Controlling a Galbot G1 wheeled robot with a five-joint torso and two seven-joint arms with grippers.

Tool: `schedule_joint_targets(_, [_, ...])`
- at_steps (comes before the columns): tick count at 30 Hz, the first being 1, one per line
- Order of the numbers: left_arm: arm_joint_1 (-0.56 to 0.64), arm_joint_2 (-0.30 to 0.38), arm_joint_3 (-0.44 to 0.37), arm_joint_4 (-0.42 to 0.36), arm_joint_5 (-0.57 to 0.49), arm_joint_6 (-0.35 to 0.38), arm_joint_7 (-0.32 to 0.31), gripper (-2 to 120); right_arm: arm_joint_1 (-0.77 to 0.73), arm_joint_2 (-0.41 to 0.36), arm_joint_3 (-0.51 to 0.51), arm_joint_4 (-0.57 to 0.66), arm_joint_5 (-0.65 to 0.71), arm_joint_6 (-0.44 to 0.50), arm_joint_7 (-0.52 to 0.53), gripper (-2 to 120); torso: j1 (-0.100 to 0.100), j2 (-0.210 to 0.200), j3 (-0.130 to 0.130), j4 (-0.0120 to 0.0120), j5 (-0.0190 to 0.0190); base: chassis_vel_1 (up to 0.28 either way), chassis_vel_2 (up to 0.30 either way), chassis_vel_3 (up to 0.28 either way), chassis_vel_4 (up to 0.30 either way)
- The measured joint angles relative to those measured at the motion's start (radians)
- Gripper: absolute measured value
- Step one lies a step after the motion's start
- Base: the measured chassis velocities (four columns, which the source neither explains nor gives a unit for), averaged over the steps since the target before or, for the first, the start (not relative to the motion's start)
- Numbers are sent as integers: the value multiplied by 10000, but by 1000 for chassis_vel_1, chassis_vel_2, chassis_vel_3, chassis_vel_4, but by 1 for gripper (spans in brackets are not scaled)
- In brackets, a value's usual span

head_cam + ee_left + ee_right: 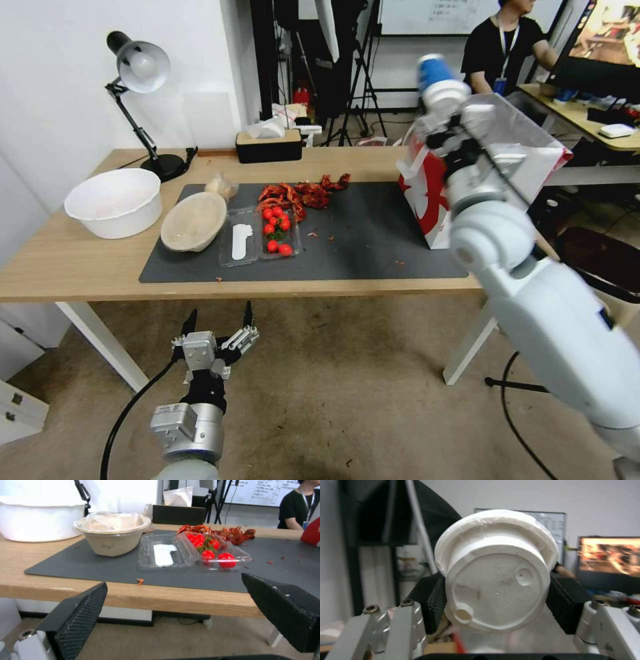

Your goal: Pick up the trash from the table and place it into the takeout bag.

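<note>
My right gripper (445, 110) is raised over the open top of the takeout bag (533, 150), a white paper bag with a red side panel at the table's right end. It is shut on a cup (437, 80) with a white lid (496, 572); black pads (565, 605) press both sides, and the lid faces the wrist. A shallow beige bowl (193, 221) (111, 537) rests on the dark mat (360, 247), with a small wrinkly bundle (222, 185) behind it. My left gripper (221, 312) (174, 580) is held open in front of the table's (67, 267) front edge, holding nothing.
A big white bowl (115, 201) (40, 520) stands at the table's left. A clear box of tomatoes (277, 230) (213, 552) lies open mid-mat, red shell scraps (303, 193) behind it. A desk lamp (140, 67) and a tissue box (269, 143) line the back edge.
</note>
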Motion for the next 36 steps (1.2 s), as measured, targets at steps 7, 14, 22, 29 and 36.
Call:
schedule_joint_targets(7, [-18, -77, 146, -1, 64, 54, 38, 100, 464, -425, 373, -466, 1307, -1658, 557, 61, 1, 0, 1, 2, 0, 0, 0, 0, 0])
schedule_joint_targets(14, [-5, -14, 143, -1, 86, 84, 49, 100, 1299, -675, 257, -883, 4042, -3095, 1751, 61, 1, 0, 1, 2, -4, 0, 0, 0, 0])
schedule_joint_targets(22, [11, -12, 109, -45, 85, 96, 58, 100, 1378, -649, 117, -1128, 3981, -2629, 1395, 84, 1, 0, 1, 2, -3, 0, 0, 0, 0])
schedule_joint_targets(29, [-16, -12, 105, -73, 75, 135, 59, 100, 1182, -863, 98, -1099, 3519, -2498, 1156, 100, 1, 0, 0, 0, -3, 0, 0, 0, 0])
schedule_joint_targets(36, [-14, 6, 125, -63, 74, 136, 64, 100, 1100, -943, 98, -1038, 3254, -2296, 873, 100, 1, 0, 0, 3, -4, 0, 0, 0, 0])
